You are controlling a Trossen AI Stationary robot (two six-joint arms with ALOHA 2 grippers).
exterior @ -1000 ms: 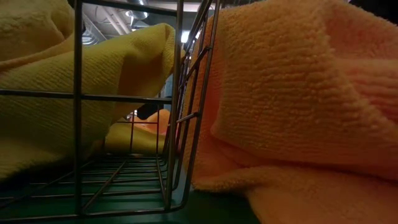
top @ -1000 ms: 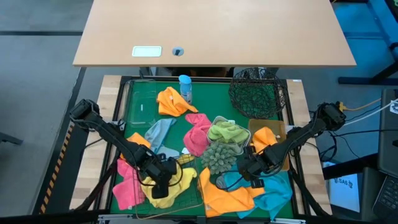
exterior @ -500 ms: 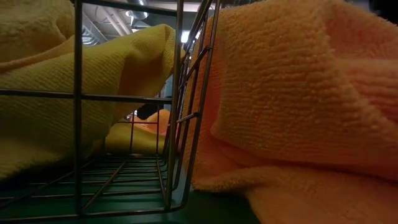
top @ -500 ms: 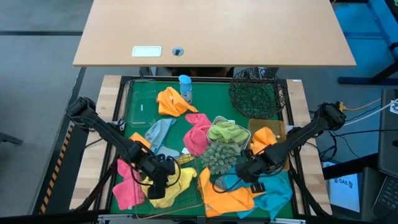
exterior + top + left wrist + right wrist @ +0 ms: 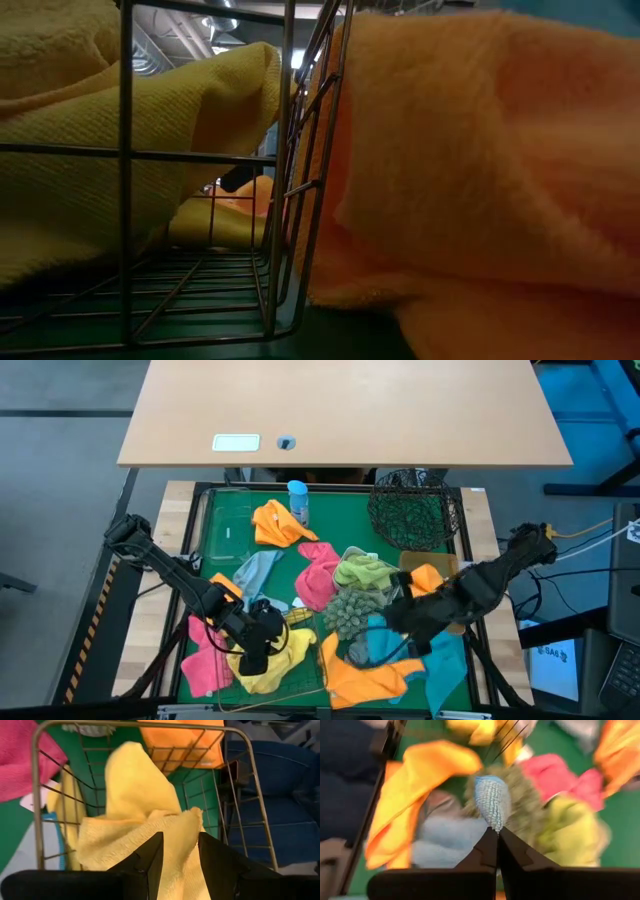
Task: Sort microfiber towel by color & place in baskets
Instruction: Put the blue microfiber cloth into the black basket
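My left gripper (image 5: pixel 262 643) is over the square gold wire basket (image 5: pixel 135 725) at the table's near left and is part open, with a yellow towel (image 5: pixel 135 790) between its fingers. The rest of that towel lies in the basket (image 5: pixel 300 682). My right gripper (image 5: pixel 398 622) is raised near the table's near right, beside the spiky green ball (image 5: pixel 350 612). It is shut on a teal towel (image 5: pixel 440 670). An orange towel (image 5: pixel 365 678) lies beside the teal one. In the low view, the yellow towel (image 5: pixel 80 150) shows behind the basket's wires and the orange towel (image 5: pixel 480 150) beside them. My left gripper pinches a bunched fold of the yellow towel (image 5: pixel 180 827) between its two fingers, slanting down from the table's left. The towel's lower part lies slack in the gold basket. My right gripper pinches a narrow fold of the teal towel (image 5: pixel 492 802) between its shut fingertips, slanting down. The fold is lifted. The rest hangs below, and its lower end (image 5: pixel 445 678) lies on the table by the orange towel.
A round black wire-mesh basket (image 5: pixel 415 508) stands far right, with a tan tray (image 5: pixel 447 568) holding an orange towel nearer. A light green towel (image 5: pixel 365 572) sits in a clear bin. Pink towels (image 5: pixel 205 660), (image 5: pixel 318 572), an orange towel (image 5: pixel 278 522), a grey-blue towel (image 5: pixel 255 572) and a blue spray bottle (image 5: pixel 297 502) lie about.
My right gripper has risen quickly from the teal towel's heap, and has tipped as it went. It has drawn one fold of the towel up while the far part stays on the table. My left gripper has lifted slightly with the yellow towel.
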